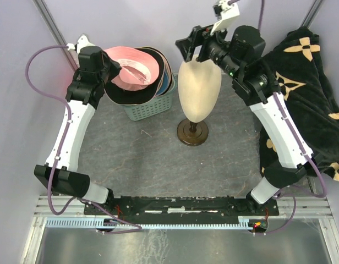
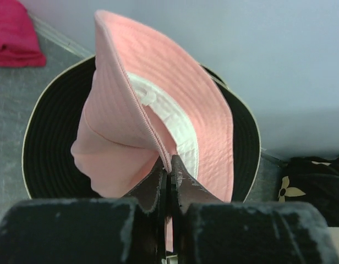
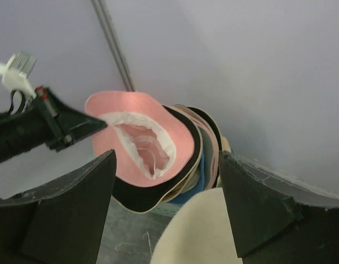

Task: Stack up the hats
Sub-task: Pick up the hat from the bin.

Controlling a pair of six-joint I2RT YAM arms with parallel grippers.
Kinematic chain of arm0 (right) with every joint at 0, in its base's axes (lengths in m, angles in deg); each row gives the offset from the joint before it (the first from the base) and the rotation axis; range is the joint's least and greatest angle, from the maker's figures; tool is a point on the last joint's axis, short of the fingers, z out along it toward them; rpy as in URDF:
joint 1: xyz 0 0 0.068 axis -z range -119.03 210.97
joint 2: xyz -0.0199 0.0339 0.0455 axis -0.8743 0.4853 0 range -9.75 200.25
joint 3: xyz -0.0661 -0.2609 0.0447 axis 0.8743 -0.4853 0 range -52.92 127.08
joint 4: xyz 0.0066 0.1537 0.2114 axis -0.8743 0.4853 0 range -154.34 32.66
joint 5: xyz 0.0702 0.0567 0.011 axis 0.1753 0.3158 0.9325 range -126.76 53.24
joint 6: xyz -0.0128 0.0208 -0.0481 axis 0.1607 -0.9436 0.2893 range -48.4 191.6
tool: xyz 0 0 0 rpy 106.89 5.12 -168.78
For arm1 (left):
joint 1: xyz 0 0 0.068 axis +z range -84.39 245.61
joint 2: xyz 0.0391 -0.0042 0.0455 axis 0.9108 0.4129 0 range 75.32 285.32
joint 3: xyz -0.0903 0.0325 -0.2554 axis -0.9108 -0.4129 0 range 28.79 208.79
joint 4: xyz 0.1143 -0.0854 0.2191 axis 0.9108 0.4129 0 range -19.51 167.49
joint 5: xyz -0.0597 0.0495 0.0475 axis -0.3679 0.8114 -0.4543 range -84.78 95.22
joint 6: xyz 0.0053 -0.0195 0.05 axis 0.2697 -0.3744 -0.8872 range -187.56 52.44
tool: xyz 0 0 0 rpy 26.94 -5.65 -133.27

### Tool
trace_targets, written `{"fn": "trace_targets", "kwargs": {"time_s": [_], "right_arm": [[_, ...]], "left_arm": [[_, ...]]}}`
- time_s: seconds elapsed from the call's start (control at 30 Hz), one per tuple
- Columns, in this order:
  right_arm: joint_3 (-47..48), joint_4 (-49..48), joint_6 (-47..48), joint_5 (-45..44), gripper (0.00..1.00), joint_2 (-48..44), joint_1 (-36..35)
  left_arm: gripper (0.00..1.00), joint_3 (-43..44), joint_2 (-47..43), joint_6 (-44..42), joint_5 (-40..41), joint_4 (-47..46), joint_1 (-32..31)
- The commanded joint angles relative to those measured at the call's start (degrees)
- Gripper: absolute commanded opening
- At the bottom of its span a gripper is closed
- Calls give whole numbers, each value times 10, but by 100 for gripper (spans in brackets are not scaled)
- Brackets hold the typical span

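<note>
My left gripper [image 1: 115, 67] is shut on the brim of a pink hat [image 1: 134, 66] with a white lining and holds it tilted above the stack. In the left wrist view the jaws [image 2: 169, 165] pinch the pink brim [image 2: 158, 104]. Under it lies a black hat [image 1: 125, 94] with a cream edge, on top of blue [image 1: 168, 82] and tan hats in a basket. My right gripper [image 1: 194, 47] is open and empty over the top of a cream head form [image 1: 198, 88]. The right wrist view shows the pink hat [image 3: 134, 118] beyond the open fingers.
The hats sit in a green plastic basket [image 1: 150, 107] at the back left. The head form stands on a dark round base [image 1: 192, 132] mid-table. A black cloth with beige flower marks [image 1: 301, 82] lies at the right. A magenta cloth [image 2: 12, 33] lies far left.
</note>
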Motion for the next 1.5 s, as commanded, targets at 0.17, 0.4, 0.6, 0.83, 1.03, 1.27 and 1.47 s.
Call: {"fn": "trace_targets", "kwargs": {"time_s": [0.17,0.4,0.6,0.83,1.03,1.27,1.47], "right_arm": [[52,69,113,93,84,26,-72],[27,86,174,74,84,30,-133],[-2,33,181,13,85,24,-140],[73,46,196,-31,86,73,-134],[123,47,169,-1,86,109,-103],[120,20,119,56,87,111,-60],[129,-4,81,98,87,115,-32]], "left_arm": [[3,190,72,-90,-42,61,-7],[3,251,99,-85,-91,87,-7],[3,261,93,-128,-124,71,-9],[3,207,37,-195,-137,-15,-31],[3,208,20,-247,-189,-47,-37],[3,204,-14,-314,-254,-81,-37],[3,147,-66,-331,-326,-165,-38]]}}
